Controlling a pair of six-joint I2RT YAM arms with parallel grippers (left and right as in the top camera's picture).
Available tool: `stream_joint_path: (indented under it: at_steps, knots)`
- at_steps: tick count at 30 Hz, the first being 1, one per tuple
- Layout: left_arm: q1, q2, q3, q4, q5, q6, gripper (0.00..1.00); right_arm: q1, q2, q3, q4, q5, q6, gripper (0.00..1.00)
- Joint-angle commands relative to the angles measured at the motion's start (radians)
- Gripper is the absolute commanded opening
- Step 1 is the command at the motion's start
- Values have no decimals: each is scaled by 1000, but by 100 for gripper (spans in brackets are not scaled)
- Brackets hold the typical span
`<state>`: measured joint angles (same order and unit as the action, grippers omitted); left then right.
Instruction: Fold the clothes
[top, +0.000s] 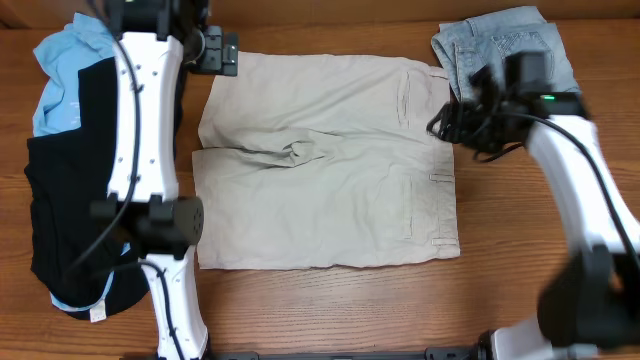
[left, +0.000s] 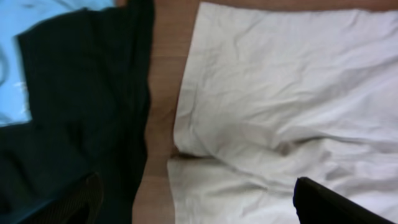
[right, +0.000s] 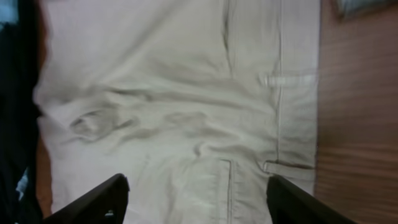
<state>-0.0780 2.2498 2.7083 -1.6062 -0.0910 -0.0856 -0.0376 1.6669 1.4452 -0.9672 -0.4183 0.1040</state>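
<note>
The beige shorts (top: 330, 170) lie spread flat on the table, waistband and back pockets to the right, legs to the left. My left gripper (top: 215, 50) hovers above the far-left leg hem. In the left wrist view its fingers (left: 199, 208) are open and empty over the shorts (left: 286, 93) and bare wood. My right gripper (top: 450, 120) is at the far-right waistband. In the right wrist view its fingers (right: 199, 202) are open and empty above the shorts (right: 174, 81). A black garment (top: 70, 220) lies on a light-blue shirt (top: 65, 65) at the left.
Folded light denim jeans (top: 500, 40) lie at the far right corner, just behind my right gripper. The black garment (left: 81, 106) and blue shirt (left: 12, 68) lie close to the shorts' left edge. Bare wooden table (top: 330, 310) shows along the front.
</note>
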Motion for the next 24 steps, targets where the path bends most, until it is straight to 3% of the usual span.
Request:
stream_joint_path:
  at_steps: [1, 6, 12, 15, 17, 24]
  knots:
    - [1, -155, 46, -79, -47, -100, 100, 4, -248, 50, -78, 122, 112, 79]
    - [-5, -212, -39, -84, 53, -94, 100, 4, -440, 50, -214, 261, 224, 81]
    - [-31, -359, -384, -84, 71, -167, 100, 4, -560, 41, -431, 389, 349, 81]
    - [-44, -451, -613, -83, -26, -346, 100, 4, -592, -8, -483, 406, 389, 83]
    - [-58, -523, -818, -42, -108, -490, 100, 4, -600, -68, -473, 406, 390, 100]
    - [-69, -693, -1344, 239, -129, -857, 98, 4, -554, -214, -395, 344, 306, 100]
